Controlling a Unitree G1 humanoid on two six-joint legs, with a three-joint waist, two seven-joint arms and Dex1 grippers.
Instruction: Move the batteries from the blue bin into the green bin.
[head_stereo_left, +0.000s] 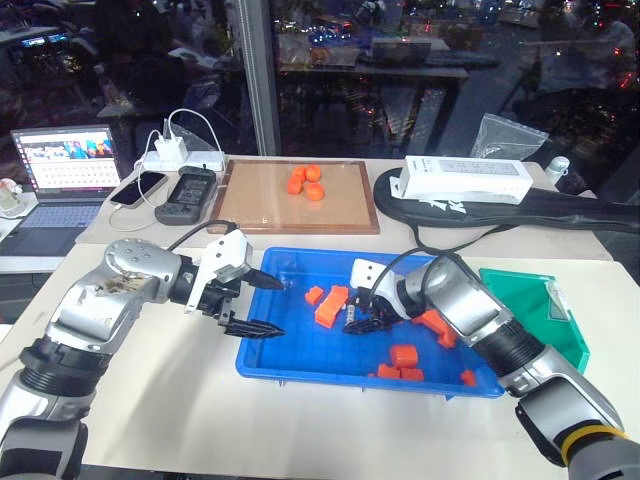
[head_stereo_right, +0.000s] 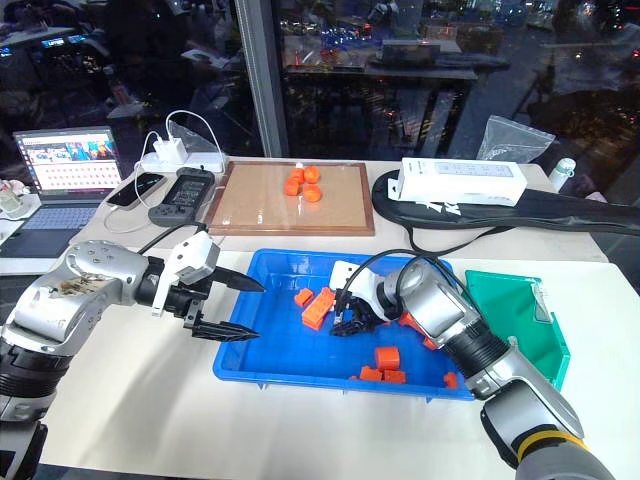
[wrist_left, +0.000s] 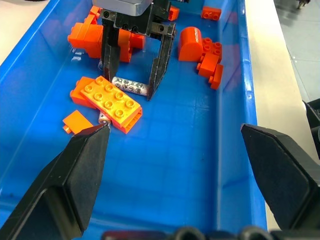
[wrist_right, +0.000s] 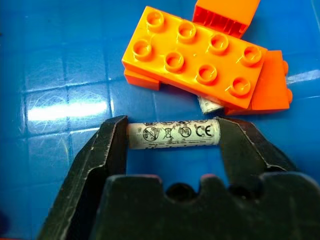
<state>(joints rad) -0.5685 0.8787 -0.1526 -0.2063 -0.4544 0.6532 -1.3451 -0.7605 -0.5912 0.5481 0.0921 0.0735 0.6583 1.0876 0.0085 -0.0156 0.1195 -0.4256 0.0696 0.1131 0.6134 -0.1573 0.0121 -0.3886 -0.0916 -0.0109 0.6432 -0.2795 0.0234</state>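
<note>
In the blue bin (head_stereo_left: 262, 330) a grey-silver battery (wrist_right: 172, 134) lies on the floor beside a flat orange block (wrist_right: 195, 62). My right gripper (head_stereo_left: 360, 322) reaches down into the bin and is shut on this battery lengthwise, one finger against each end. A second battery (wrist_right: 210, 106) peeks out from under the orange block. At the bin's left edge my left gripper (head_stereo_left: 280, 307) hovers open, holding nothing. The green bin (head_stereo_left: 520, 300) stands against the blue bin's right side, behind my right arm.
Several orange blocks (head_stereo_left: 403, 355) are scattered in the blue bin. Behind it sits a brown wooden tray (head_stereo_left: 250, 205) with orange round pieces (head_stereo_left: 305, 182). A laptop (head_stereo_left: 60, 170), phone, controller and power strip lie at the back left. A white box (head_stereo_left: 465, 180) rests on a black bag at the back right.
</note>
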